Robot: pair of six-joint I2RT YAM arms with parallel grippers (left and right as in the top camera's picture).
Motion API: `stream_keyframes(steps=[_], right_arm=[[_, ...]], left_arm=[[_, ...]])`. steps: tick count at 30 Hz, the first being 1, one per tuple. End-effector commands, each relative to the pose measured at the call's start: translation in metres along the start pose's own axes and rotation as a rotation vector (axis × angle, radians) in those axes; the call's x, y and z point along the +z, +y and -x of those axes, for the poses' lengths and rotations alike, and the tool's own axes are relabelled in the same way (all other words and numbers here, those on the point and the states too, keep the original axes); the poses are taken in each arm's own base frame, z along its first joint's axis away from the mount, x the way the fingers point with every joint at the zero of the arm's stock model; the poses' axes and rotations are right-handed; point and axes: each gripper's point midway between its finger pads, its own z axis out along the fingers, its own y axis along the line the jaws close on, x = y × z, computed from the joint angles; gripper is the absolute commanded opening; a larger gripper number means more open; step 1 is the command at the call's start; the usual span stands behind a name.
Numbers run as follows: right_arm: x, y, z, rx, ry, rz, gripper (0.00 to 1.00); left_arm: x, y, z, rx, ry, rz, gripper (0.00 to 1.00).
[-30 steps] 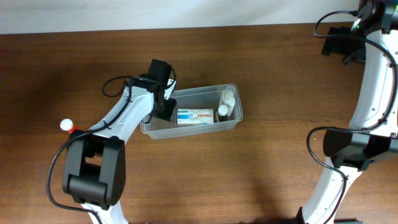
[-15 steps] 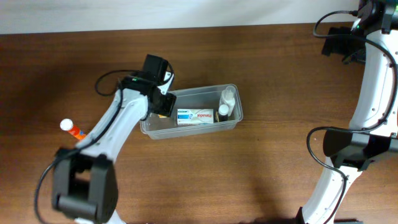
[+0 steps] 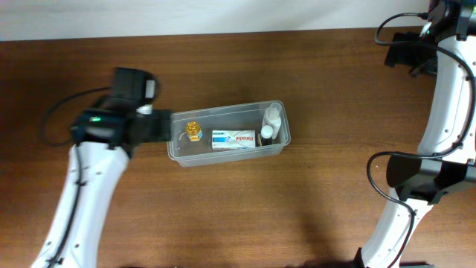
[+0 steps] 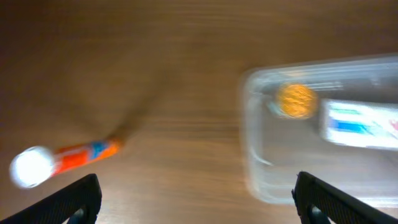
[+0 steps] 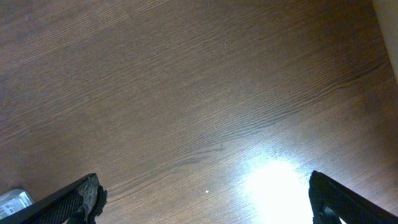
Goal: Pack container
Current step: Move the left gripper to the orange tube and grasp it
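Overhead, container: the clear tub (image 3: pixel 224 111) lies on the desk (image 3: pixel 312 208), a little toward 9 o'clock from the middle of the picture, long side running 9 to 3.
Overhead, contents: a gold-capped small bottle (image 3: pixel 193 131) at the 9 o'clock end, a white and blue box (image 3: pixel 233 138) lying flat in the middle, and two small bottles at the 3 o'clock end, one white (image 3: pixel 273 115) and one dark with a white cap.
Overhead, my left gripper (image 3: pixel 160 126): just outside the tub's short wall at its 9 o'clock; touching or not, I cannot tell.
Overhead, my right arm (image 3: pixel 454 89): far off at 2 o'clock, well apart from the tub.
Left wrist, gripper (image 4: pixel 196 190): jaws spread wide with nothing between them; one finger (image 4: pixel 78 199) shows at 7 o'clock and the other at 5 o'clock.
Left wrist, tub: blurred, at 3 o'clock, with the gold cap and the end of the box visible inside.
Left wrist, desk: an orange tube with a white cap (image 4: pixel 62 158) lies at 8 o'clock, apart from the tub.
Right wrist, gripper (image 5: pixel 208 199): jaws wide apart and holding nothing, over bare wood with a bright glare (image 5: pixel 273 183) at 5 o'clock.
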Motion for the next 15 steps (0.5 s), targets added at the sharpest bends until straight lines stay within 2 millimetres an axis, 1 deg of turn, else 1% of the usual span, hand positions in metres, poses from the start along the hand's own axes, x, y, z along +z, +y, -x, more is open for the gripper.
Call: stream_keyframes(steps=[1, 3, 4, 5, 7, 11, 15], right_arm=[[-0.004, 0.0, -0.002, 0.002, -0.003, 0.0, 0.98], [-0.004, 0.0, -0.002, 0.002, -0.003, 0.0, 0.98], [-0.004, 0.0, -0.002, 0.002, -0.003, 0.0, 0.98], [-0.004, 0.0, -0.002, 0.002, -0.003, 0.0, 0.99], [-0.004, 0.0, -0.002, 0.002, -0.003, 0.0, 0.98], [-0.004, 0.0, -0.002, 0.002, -0.003, 0.0, 0.98], [-0.004, 0.0, -0.002, 0.002, -0.003, 0.0, 0.98]], left_arm=[[0.0, 0.054, -0.002, -0.221, -0.002, 0.102, 0.99], [0.004, 0.076, -0.006, -0.3, 0.015, 0.115, 0.99], [0.007, 0.092, -0.009, -0.352, 0.027, 0.119, 0.99], [0.009, 0.102, -0.012, -0.391, 0.034, 0.129, 0.99], [0.011, 0.116, -0.016, -0.437, 0.046, 0.136, 0.99], [0.02, 0.13, -0.024, -0.487, 0.077, 0.14, 0.99], [0.037, 0.133, -0.029, -0.493, 0.126, 0.146, 0.99]])
